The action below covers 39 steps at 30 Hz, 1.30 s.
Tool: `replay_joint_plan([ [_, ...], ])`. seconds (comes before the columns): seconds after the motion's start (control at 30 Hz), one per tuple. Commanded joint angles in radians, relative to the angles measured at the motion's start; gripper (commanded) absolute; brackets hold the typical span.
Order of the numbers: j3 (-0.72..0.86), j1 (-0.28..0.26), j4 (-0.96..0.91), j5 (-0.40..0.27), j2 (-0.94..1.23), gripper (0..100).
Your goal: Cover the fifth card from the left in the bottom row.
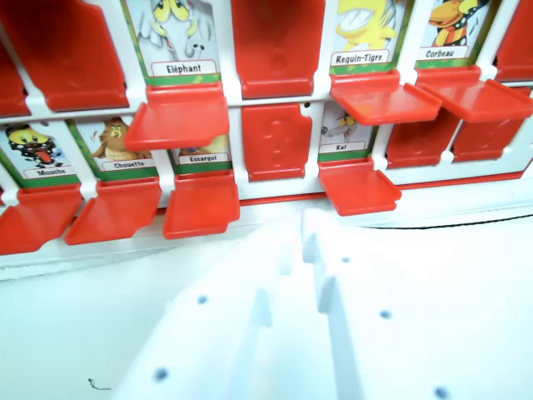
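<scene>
We see the white game board with red plastic flaps (pixel 250 204), then our white printed gripper (pixel 301 237), nearly closed and empty. The "Rat" card (pixel 340 137) lies uncovered just above it, flap (pixel 360 185) down. Misaligned, we risk nudging the neighbouring question-mark flap (pixel 275 140).

I see the game board (pixel 250 193) standing across the far side, 12 o'clock from my gripper (pixel 310 250). Bottom row, wrist view's left to right: Mouche card (pixel 37 154), Chouette card (pixel 123 147), Escargot card (pixel 204 154), a raised flap (pixel 276 140), then Rat card (pixel 340 133) at 1 o'clock. Elephant card (pixel 181 37) sits above Escargot, Requin-Tigre card (pixel 366 33) above Rat.
</scene>
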Motion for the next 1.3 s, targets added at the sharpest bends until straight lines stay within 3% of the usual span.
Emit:
replay_joint_plan([
  [0.0,-0.164,-0.015,0.135,0.009,0.179,0],
  [0.2,-0.279,-0.052,0.324,0.044,0.278,0],
  [0.43,-0.394,-0.075,0.416,0.072,0.324,0],
  [0.8,-0.469,-0.132,0.426,0.112,0.342,0],
  [1.27,-0.468,-0.129,0.426,0.126,0.356,0],
])
